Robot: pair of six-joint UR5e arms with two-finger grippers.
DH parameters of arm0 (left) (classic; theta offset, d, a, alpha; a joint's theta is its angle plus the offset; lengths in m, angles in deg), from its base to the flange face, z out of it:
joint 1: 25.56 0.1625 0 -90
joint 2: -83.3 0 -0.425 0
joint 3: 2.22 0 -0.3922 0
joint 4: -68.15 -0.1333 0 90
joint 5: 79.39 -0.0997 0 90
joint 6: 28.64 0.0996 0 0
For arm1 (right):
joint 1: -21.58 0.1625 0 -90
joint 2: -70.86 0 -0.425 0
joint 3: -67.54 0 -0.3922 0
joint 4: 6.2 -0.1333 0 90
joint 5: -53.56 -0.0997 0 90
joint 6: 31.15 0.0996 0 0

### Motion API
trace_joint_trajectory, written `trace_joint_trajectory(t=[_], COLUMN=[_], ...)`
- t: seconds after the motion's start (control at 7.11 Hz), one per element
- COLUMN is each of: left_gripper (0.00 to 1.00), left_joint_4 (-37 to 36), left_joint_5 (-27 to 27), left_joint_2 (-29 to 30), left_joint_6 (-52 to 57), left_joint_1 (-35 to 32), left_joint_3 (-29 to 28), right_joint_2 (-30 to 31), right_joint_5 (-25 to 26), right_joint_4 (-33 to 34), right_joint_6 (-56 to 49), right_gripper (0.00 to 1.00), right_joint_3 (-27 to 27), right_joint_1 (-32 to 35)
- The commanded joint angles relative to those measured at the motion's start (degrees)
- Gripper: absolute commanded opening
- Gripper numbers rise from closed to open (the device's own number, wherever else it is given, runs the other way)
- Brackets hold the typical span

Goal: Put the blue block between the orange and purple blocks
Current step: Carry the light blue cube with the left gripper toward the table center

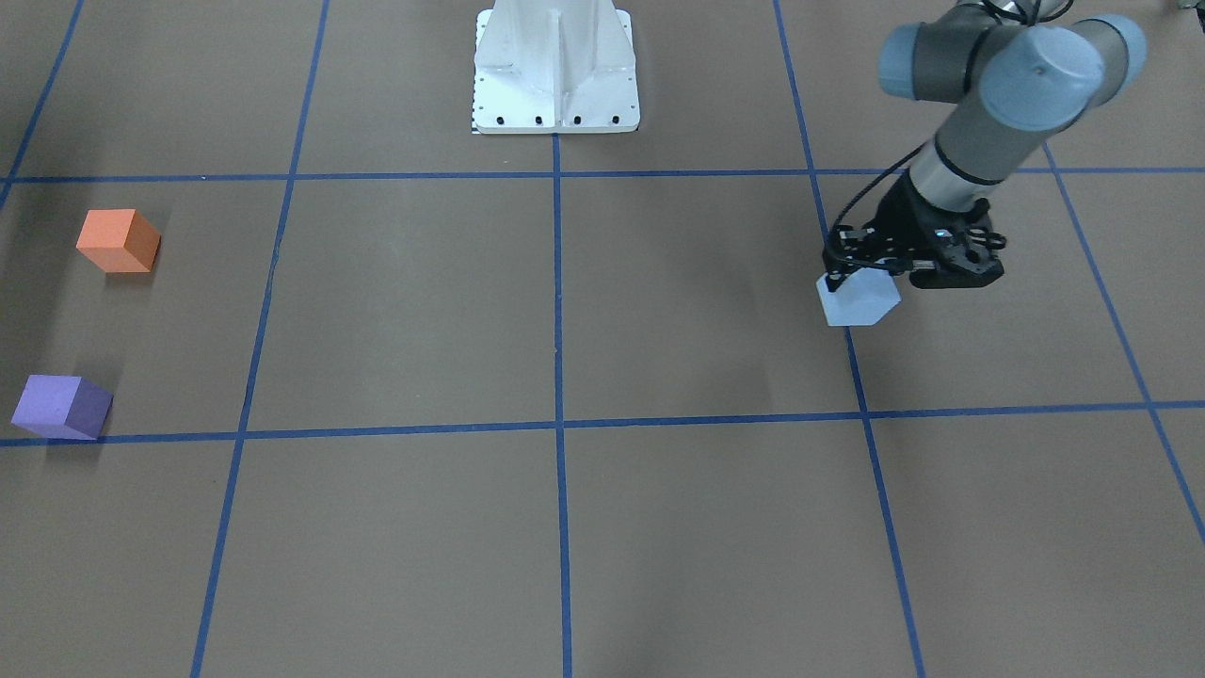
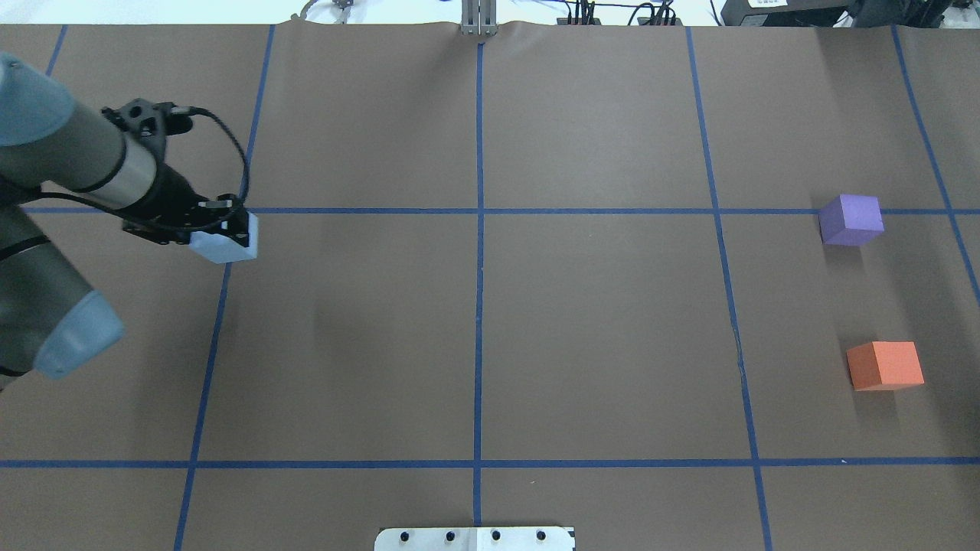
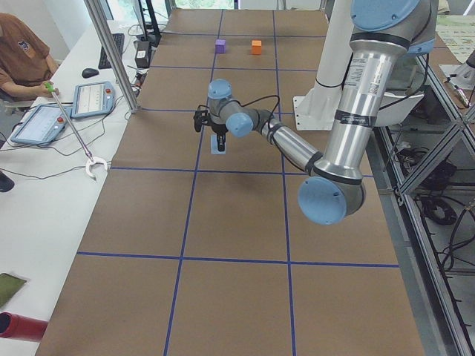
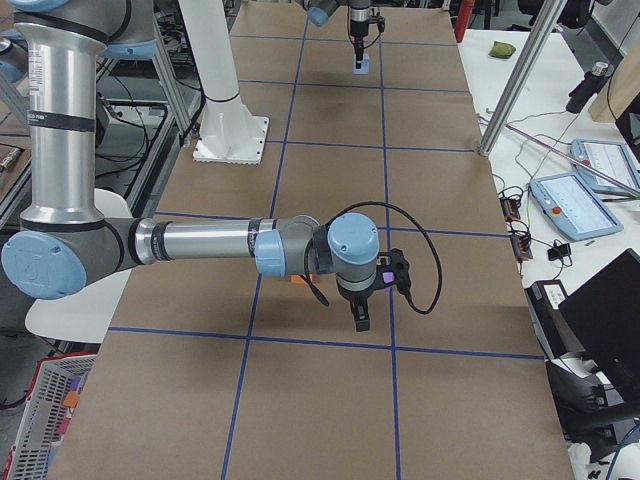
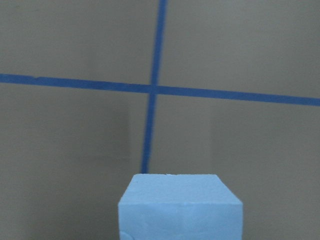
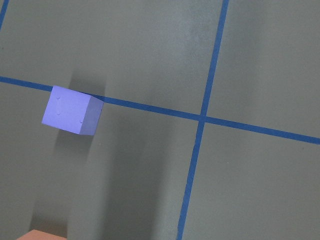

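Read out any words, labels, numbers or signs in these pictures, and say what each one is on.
No text can be read in any view.
Blue block, orange block, purple block: plain faces, no print.
Teach pendants: screens too small to read.
Operator's shirt: a small badge, too blurred to read.

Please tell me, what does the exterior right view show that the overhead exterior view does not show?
Only the exterior right view shows the right arm, its right end effector pointing down above the table, and a teach pendant beside the table. Only the overhead exterior view shows the purple block and the orange block in full, set apart with bare table between them; in the other view the right arm mostly hides them. Both show the left end effector closed on the blue block, and the blue tape lines.
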Motion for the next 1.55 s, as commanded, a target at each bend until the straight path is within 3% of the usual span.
trace_joint_trajectory(t=[0.0, 0.28, 0.42, 0.56, 0.84, 1.27, 1.41], left_gripper=[0.0, 0.0, 0.0, 0.0, 0.0, 0.01, 0.99], left_joint_4=[-14.08, -13.49, -12.1, -7.73, 0.1, 0.31, 0.31], left_joint_5=[-4.99, -7.57, -11.49, -12.4, -13.2, -13.64, -13.64], left_joint_2=[16.14, 25.02, 29.86, 32.6, 33.16, 33.42, 33.42], left_joint_6=[-6.0, -10.06, -10.07, -10.85, -13.67, -12.62, -12.53], left_joint_1=[8.63, 12.7, 15.06, 16.22, 17.63, 17.81, 17.81], left_joint_3=[-1.69, -11.67, -18.26, -24.41, -30.43, -32.3, -32.3], right_joint_2=[1.15, 2.3, 2.04, 0.73, -3.65, -21.2, -25.43], right_joint_5=[0.03, -0.49, -3.37, -6.7, -6.82, -5.94, -5.94], right_joint_4=[-2.89, -6.44, -6.87, -6.35, -3.3, 23.54, 27.54], right_joint_6=[1.72, 4.95, 9.67, 14.42, 26.1, 32.03, 34.56], right_gripper=[1.0, 1.0, 1.0, 1.0, 1.0, 1.0, 1.0], right_joint_3=[-0.01, -0.44, -0.71, -2.01, -8.32, -16.25, -16.53], right_joint_1=[0.0, 0.0, 0.0, -0.09, -4.1, -9.48, -10.53])
